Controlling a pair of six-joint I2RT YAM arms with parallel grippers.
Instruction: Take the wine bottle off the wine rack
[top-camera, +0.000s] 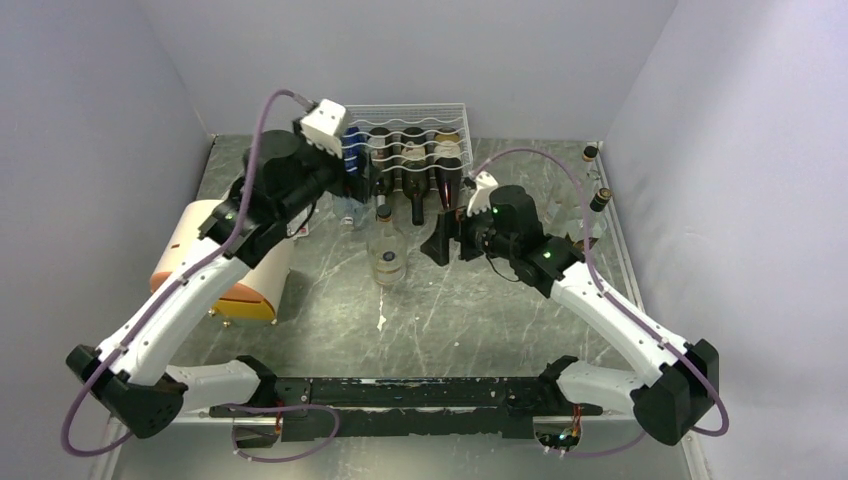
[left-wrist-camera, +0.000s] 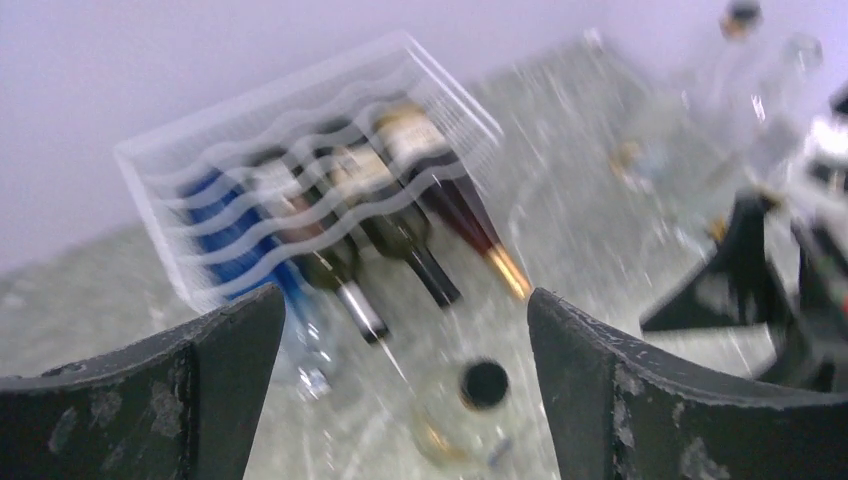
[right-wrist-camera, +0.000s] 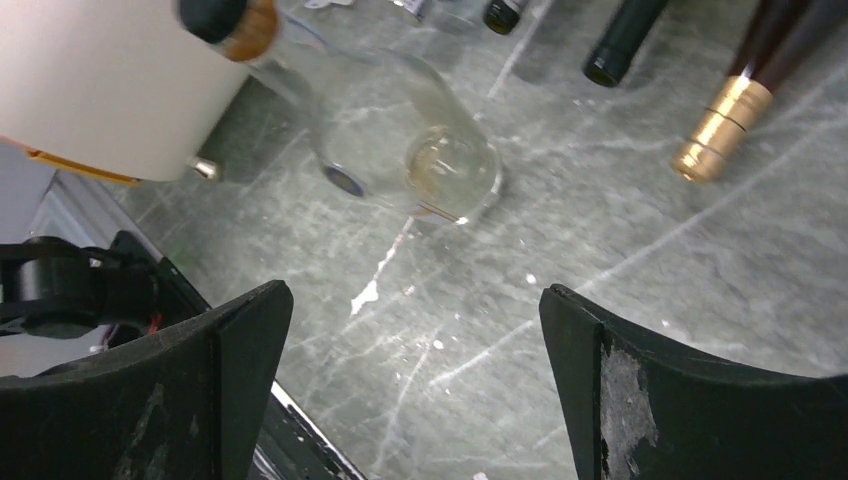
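**A:** Where is the clear bottle (top-camera: 387, 252)?

**B:** Off the rack (top-camera: 410, 125). It stands upright on the table (top-camera: 480, 320) at the rack's 6 o'clock, just past the necks that poke out of it. It has a black cap and a gold collar.

**A:** And the rack itself?

**B:** At the table's 12 o'clock, close to the back wall. Four bottles lie in it side by side, necks toward 6 o'clock. There is a blue bottle (left-wrist-camera: 235, 235) at the 9 o'clock end, then two dark ones, then a red bottle (left-wrist-camera: 465, 220) with a gold cap at the 3 o'clock end.

**A:** Left pincer (left-wrist-camera: 405, 320)?

**B:** Its jaws are wide apart and hold nothing. It hangs at about the clear bottle's 11 o'clock, in front of the blue bottle. Its own camera is blurred, but the black cap shows below, between the jaws, with a gap on both sides.

**A:** Right pincer (right-wrist-camera: 415, 300)?

**B:** It is spread as wide as it goes and is empty. It sits at the clear bottle's 3 o'clock, near it but apart, facing 9 o'clock.

**A:** Anything else?

**B:** A cream drum (top-camera: 225, 255) with orange ends lies at the clear bottle's 9 o'clock. Two more bottles (top-camera: 600, 197) stand near the table's 2 o'clock edge.
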